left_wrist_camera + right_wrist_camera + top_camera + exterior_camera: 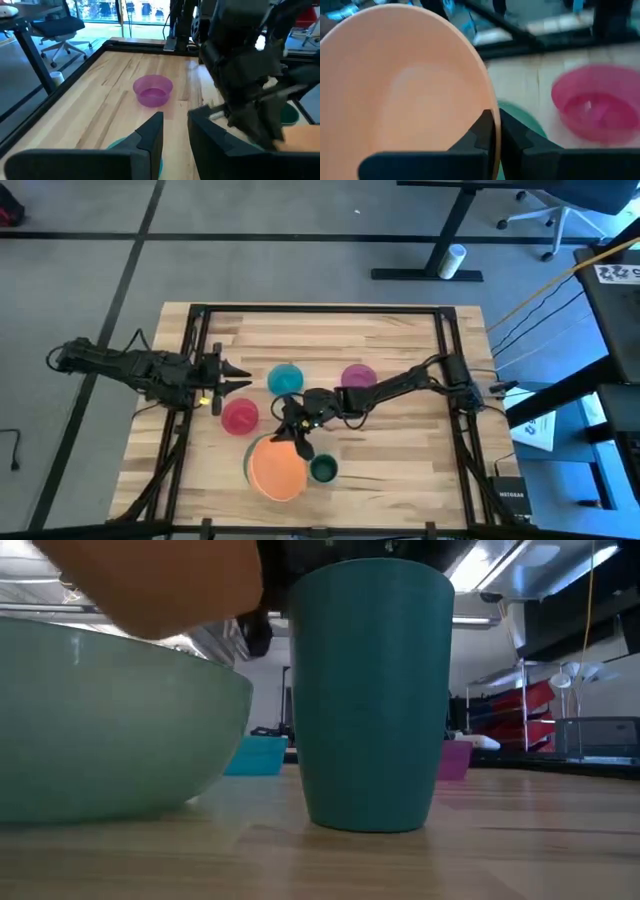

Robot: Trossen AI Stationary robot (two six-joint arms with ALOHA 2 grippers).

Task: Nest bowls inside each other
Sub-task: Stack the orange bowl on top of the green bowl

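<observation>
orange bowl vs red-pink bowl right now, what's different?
1. The large orange plastic bowl is pinched at its rim by the right gripper; the smaller red-pink plastic bowl is ungripped.
2. The orange one is tilted above the green bowl; the red-pink one sits upright on the wooden table.
3. Orange is clearly wider.

Both are plain, round and empty.

Only "NETGEAR" reads, faintly, on the dark box (511, 492) at the table's corner.
</observation>
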